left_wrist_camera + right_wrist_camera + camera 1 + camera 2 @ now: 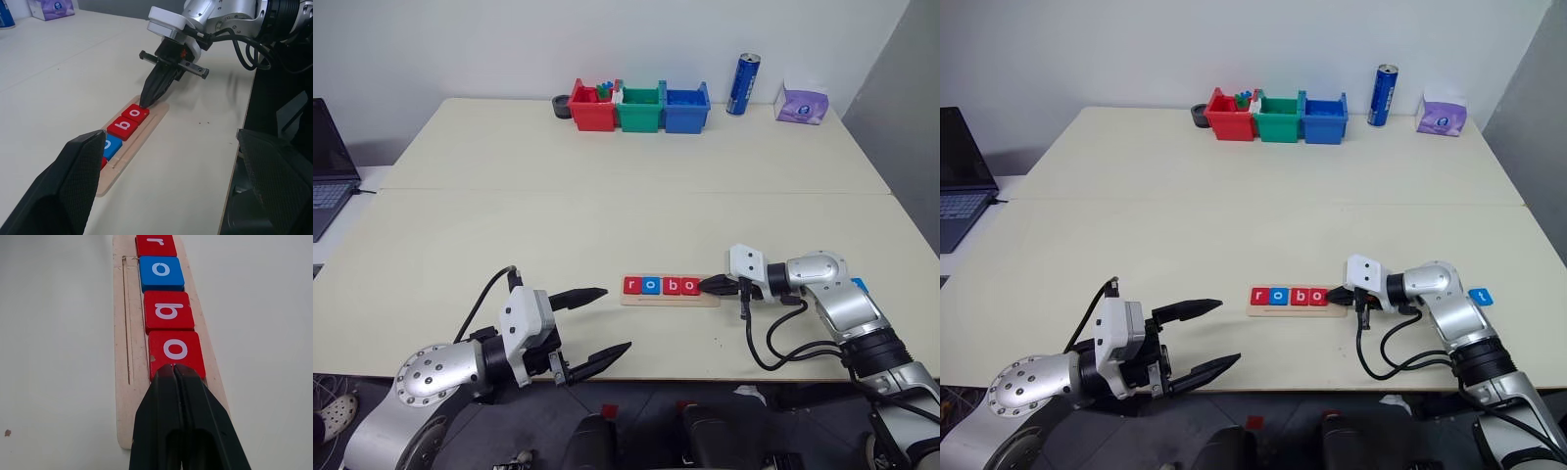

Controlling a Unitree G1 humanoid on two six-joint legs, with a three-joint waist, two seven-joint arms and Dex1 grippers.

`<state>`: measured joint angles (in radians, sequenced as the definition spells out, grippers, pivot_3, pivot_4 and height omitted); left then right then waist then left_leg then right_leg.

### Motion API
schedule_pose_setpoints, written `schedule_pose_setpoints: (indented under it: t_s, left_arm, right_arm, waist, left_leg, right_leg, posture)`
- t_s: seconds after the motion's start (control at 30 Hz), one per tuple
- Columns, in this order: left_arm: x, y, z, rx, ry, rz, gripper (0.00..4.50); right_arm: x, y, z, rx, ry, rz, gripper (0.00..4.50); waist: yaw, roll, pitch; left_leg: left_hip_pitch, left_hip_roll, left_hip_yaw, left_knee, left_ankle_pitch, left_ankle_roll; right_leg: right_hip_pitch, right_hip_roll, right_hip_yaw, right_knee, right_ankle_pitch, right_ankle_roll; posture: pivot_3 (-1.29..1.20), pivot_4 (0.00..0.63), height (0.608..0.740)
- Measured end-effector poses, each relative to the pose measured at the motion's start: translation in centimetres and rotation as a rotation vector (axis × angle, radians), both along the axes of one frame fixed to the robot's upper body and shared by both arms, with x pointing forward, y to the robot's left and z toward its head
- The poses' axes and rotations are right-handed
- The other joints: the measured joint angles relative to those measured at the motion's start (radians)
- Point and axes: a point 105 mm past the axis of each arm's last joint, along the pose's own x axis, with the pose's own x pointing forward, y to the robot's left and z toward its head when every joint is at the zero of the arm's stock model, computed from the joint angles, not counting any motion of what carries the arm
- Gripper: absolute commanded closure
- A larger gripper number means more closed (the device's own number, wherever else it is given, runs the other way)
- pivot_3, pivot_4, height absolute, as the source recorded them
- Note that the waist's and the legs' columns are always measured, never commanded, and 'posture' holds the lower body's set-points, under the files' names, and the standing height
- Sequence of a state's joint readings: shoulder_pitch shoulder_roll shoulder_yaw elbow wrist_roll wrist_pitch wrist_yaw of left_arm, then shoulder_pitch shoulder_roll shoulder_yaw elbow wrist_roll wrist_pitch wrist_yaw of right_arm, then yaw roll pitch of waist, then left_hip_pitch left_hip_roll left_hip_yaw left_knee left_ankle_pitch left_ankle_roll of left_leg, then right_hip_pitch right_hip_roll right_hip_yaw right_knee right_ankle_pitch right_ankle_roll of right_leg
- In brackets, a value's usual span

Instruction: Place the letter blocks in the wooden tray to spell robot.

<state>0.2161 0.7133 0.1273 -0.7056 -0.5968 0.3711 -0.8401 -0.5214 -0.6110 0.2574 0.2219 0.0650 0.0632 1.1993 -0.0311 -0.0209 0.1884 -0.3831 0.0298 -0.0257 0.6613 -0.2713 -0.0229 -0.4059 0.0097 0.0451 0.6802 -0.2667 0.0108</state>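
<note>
The wooden tray [671, 297] lies near the table's front edge, and four letter blocks stand in it side by side. From the left they are a red r [630, 285], a blue o [651, 285], a red b [671, 285] and a red o [175, 350]. My right gripper [705, 286] is shut with nothing between its fingers, its tips against the right edge of the red o. One blue tile [1480, 296] lies on the table beyond my right arm, its letter a t. My left gripper [617, 318] hangs open left of the tray, holding nothing.
Red [592, 108], green [639, 108] and blue [686, 108] bins stand in a row at the back. To their right are a blue can [743, 85] and a purple tissue pack [802, 103]. A laptop [328, 166] sits off the left edge.
</note>
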Motion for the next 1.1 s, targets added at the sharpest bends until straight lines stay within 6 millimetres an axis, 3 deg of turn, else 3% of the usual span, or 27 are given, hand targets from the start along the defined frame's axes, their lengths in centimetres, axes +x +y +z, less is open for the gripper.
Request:
schedule_pose_setpoints:
  t_s: [0.47, 1.1]
  left_arm:
    - [-0.1, 0.0, -0.1, 0.0, 0.004, 0.001, 0.0]
    - [-0.1, 0.1, -0.1, 0.005, 0.005, 0.004, 0.0]
  right_arm:
    - [0.1, -1.0, -0.1, -0.015, 0.024, -0.023, 4.45]
    - [0.4, 0.6, -0.6, -0.009, -0.008, -0.013, 4.45]
  waist:
    - [0.0, 0.0, 0.0]
    - [0.0, 0.0, 0.0]
  left_leg:
    - [0.0, 0.0, 0.0, 0.0, 0.0, 0.0]
    - [0.0, 0.0, 0.0, 0.0, 0.0, 0.0]
  right_leg:
    - [0.0, 0.0, 0.0, 0.0, 0.0, 0.0]
    - [0.0, 0.0, 0.0, 0.0, 0.0, 0.0]
  posture:
    - [0.0, 0.15, 0.74]
    - [0.0, 0.15, 0.74]
